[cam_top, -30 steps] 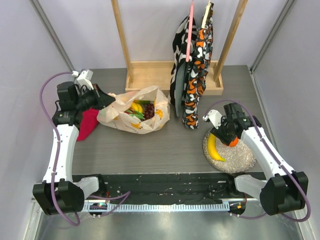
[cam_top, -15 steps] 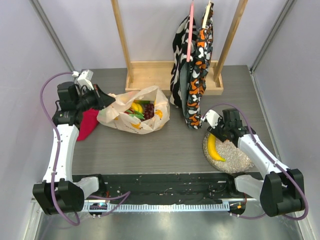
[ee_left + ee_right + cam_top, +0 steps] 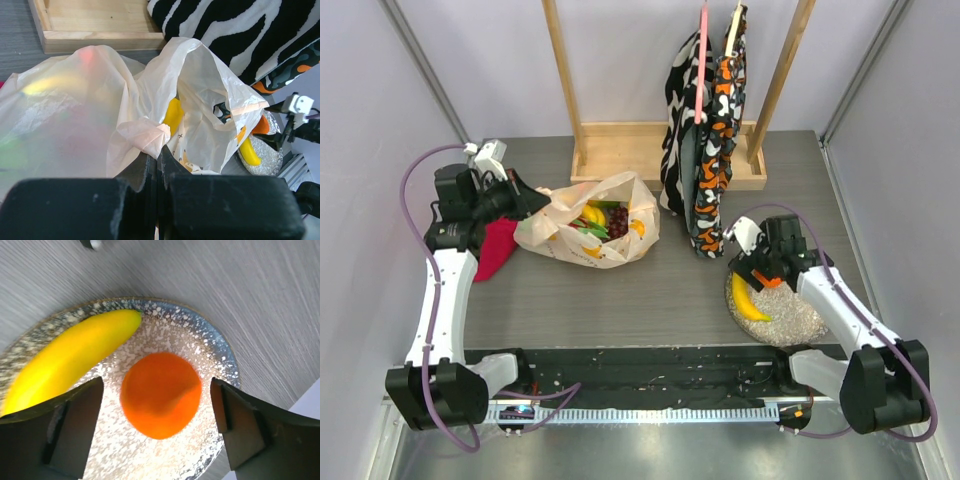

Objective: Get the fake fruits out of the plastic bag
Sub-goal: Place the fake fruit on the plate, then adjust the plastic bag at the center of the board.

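The plastic bag point(image 3: 582, 238) lies left of centre, its mouth open towards the right. Inside it I see fake fruits: a yellow one point(image 3: 592, 214), a green one and purple grapes point(image 3: 617, 222). My left gripper point(image 3: 534, 205) is shut on a fold of the plastic bag's rim point(image 3: 150, 137), with a yellow fruit point(image 3: 173, 114) showing in the mouth beyond. My right gripper point(image 3: 157, 405) hangs open just above the glittery plate point(image 3: 212, 342). An orange point(image 3: 161, 394) lies free between its fingers, touching neither. A banana point(image 3: 70, 357) lies beside it on the plate point(image 3: 798, 318).
A wooden rack point(image 3: 650, 160) stands at the back, with patterned black, white and orange clothes point(image 3: 705, 150) hanging from it down to the table, close to the plate. A red cloth point(image 3: 496, 248) lies under the left arm. Grey walls close in both sides.
The right gripper has opened and let go of the orange, which now rests on the plate next to the banana. The left gripper keeps its hold on the bag.
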